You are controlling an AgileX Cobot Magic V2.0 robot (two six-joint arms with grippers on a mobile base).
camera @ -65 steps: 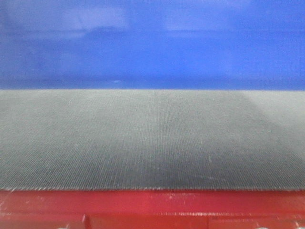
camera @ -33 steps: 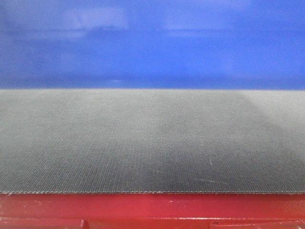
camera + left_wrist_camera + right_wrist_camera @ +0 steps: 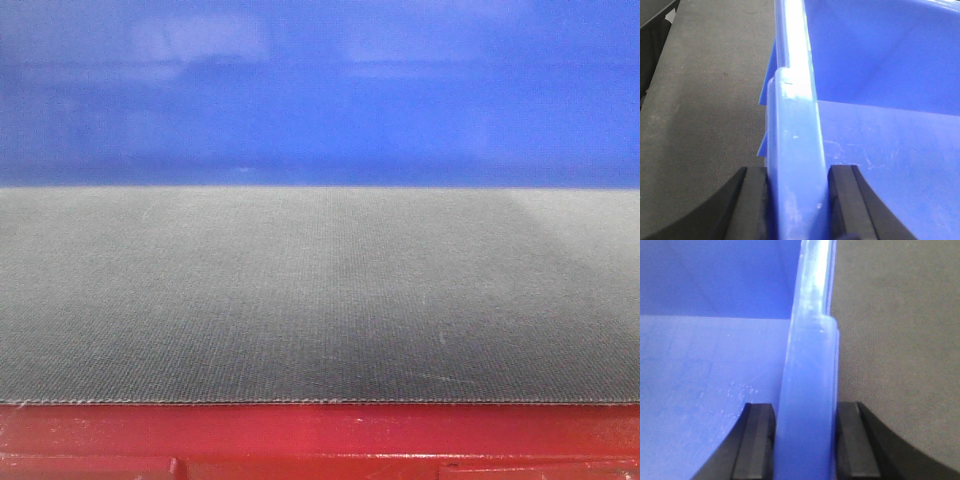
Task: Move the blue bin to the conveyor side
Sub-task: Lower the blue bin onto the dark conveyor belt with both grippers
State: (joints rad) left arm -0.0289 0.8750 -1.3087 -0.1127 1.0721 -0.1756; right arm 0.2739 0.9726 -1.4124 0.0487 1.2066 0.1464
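Blue bin (image 3: 320, 95) is held upright, not on conveyor (image 3: 320, 300), long wall spanning left to right; left gripper (image 3: 798, 200) and right gripper (image 3: 806, 440) each clamp its rim.

The blue bin (image 3: 320, 90) looks blurred, edges cropped.

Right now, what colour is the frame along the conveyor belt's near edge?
The frame is glossy red, clearest in the front-facing view.
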